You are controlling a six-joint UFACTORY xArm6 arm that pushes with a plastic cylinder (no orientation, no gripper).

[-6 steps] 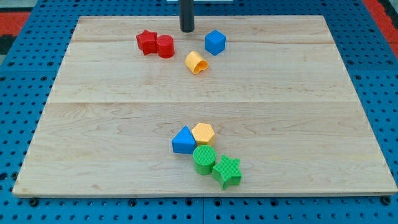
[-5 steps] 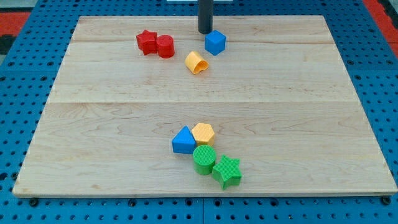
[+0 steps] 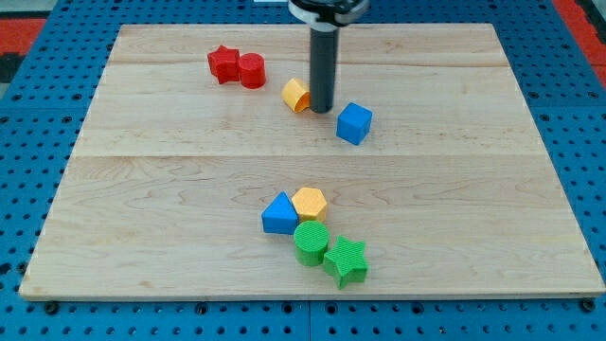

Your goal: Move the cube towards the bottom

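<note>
The blue cube sits on the wooden board, right of centre in the upper half. My tip is just to the cube's upper left, a small gap apart. The rod stands right against a yellow block, which it partly hides.
A red star and a red cylinder touch at the upper left. Near the bottom centre lie a blue triangular block, a yellow hexagonal block, a green cylinder and a green star, clustered together.
My tip moved from the board's top edge downward and right. The blue cube was pushed down and to the right, away from the top.
</note>
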